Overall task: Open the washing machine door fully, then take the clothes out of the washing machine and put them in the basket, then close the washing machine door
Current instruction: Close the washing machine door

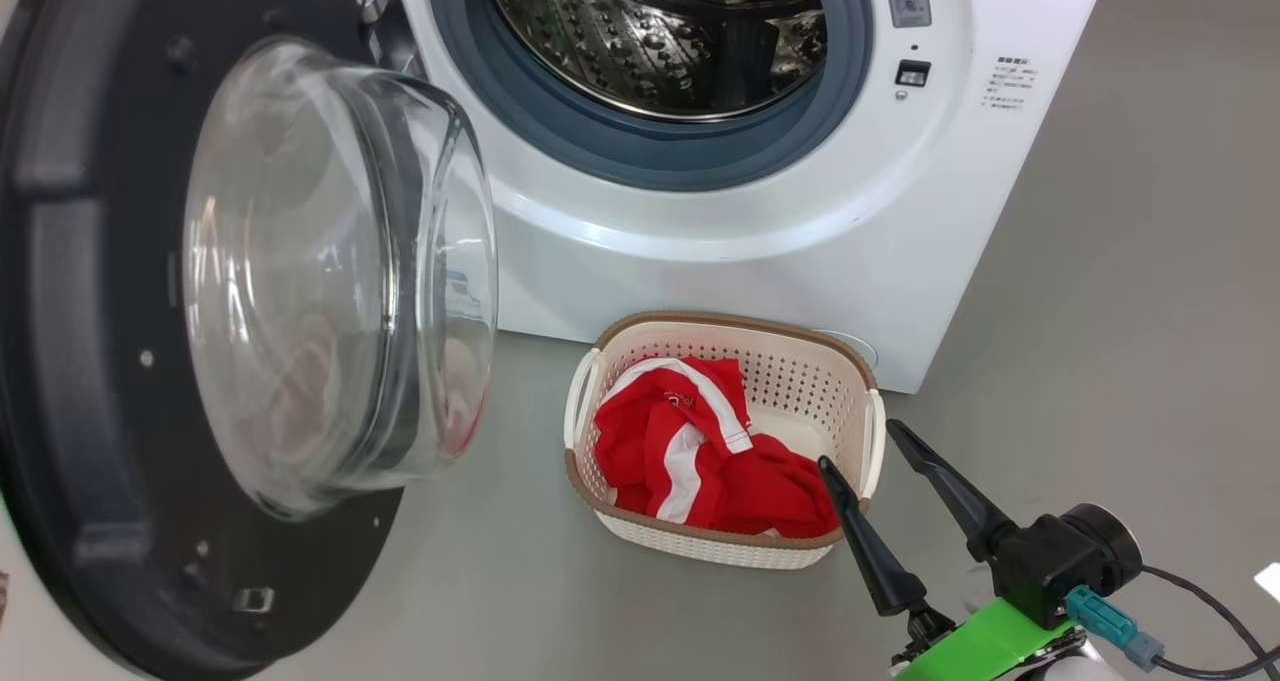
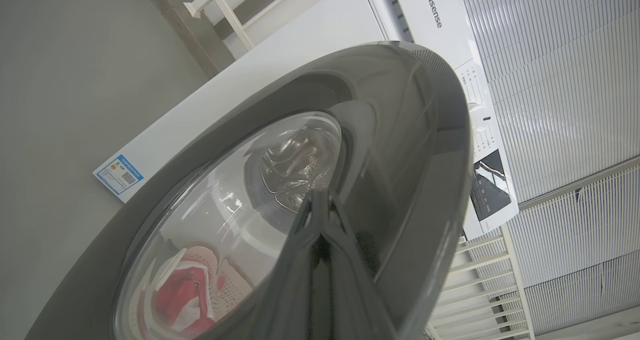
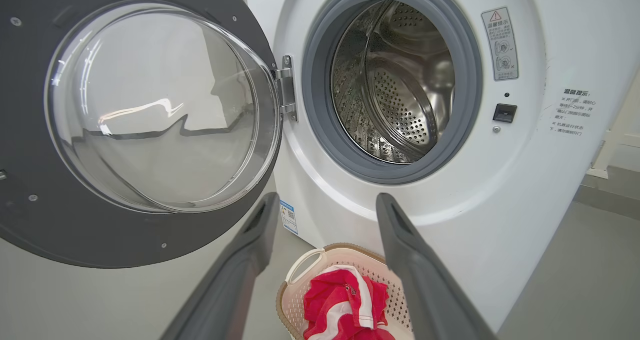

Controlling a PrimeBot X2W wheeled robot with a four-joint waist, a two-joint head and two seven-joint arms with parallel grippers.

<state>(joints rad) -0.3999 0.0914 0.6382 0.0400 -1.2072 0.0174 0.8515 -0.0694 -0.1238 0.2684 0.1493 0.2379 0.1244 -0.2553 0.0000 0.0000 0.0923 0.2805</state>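
Head view: door (image 1: 90,361) open, clothes (image 1: 690,451) in basket (image 1: 720,551). Right tool (image 1: 860,443) spread wide, empty, beside basket. Left tool (image 2: 317,195) closed tight, empty, at door's outer face.

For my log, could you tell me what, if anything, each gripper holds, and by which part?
Nothing is held: right gripper open near the basket, left gripper shut empty at the door.

Washing machine (image 1: 720,251): white front-loader, upper centre; grey ring, perforated steel drum exposed. Washing machine door (image 1: 300,281): black rim, bulging clear glass bowl, swung wide open, frame left. Basket (image 1: 730,318): cream, perforated, brown rim, on floor, lower centre. Clothes (image 1: 700,461): red, white-striped, heaped inside basket.
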